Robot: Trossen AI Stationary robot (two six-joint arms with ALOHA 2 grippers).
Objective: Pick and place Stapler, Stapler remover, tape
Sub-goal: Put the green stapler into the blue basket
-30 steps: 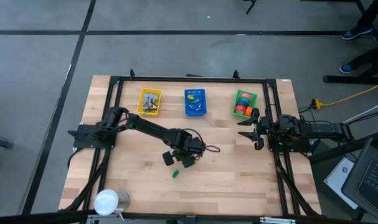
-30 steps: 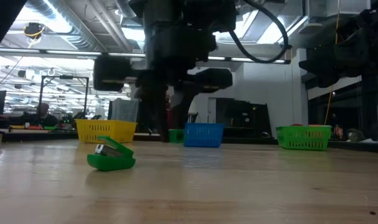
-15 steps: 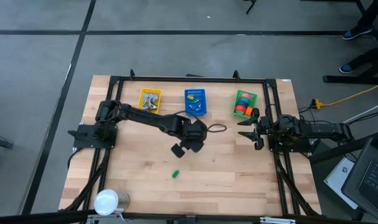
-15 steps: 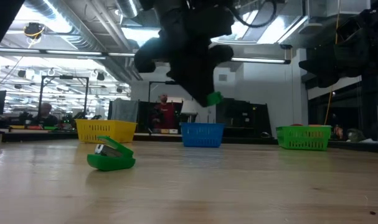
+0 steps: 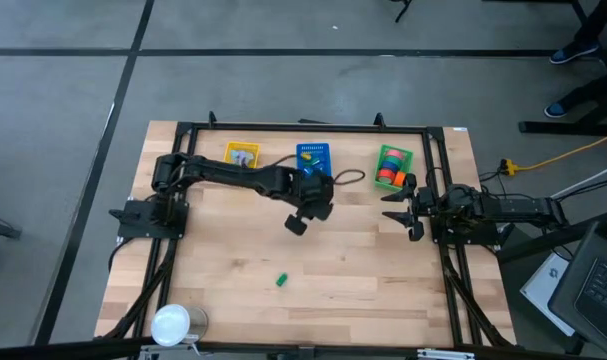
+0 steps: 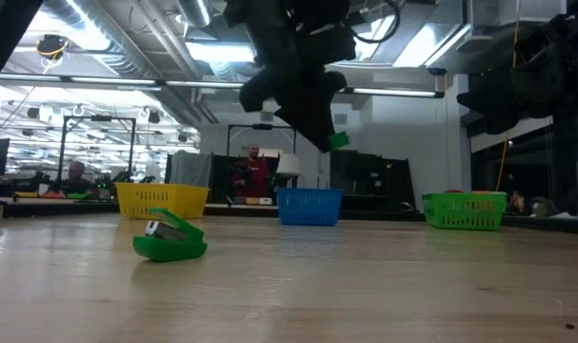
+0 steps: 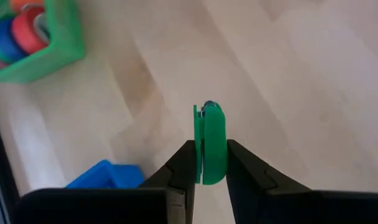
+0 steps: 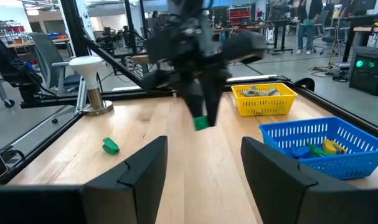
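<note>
My left gripper (image 7: 209, 155) is shut on a small green stapler (image 7: 209, 140), high above the table's middle (image 6: 337, 141) and just in front of the blue basket (image 5: 314, 165). A second green stapler (image 5: 280, 280) lies on its base on the wood nearer the front (image 6: 169, 238). The tape rolls (image 7: 20, 34) sit in the green basket (image 5: 391, 167). Grey stapler removers (image 8: 263, 91) lie in the yellow basket (image 5: 241, 158). My right gripper (image 5: 403, 210) waits open at the table's right edge. My left gripper pinches the stapler's two flat sides at its rear end (image 7: 210, 171) between its two fingers. The fingers slant steeply down and lie along the stapler. The stapler sticks out past the fingertips (image 8: 201, 122), on edge and lifted clear of the table.
A white round stand (image 5: 170, 323) is at the near left corner. The blue basket (image 8: 326, 146) holds blue, green and yellow pieces. A black frame (image 5: 303, 128) runs along the table's edges. Bare wood (image 5: 363, 270) lies between the baskets and the front edge.
My left gripper has risen and swung toward the far edge and the right, toward the blue basket, rolling as it went, with the green stapler still held and lifted higher. The other stapler has stayed on the table.
</note>
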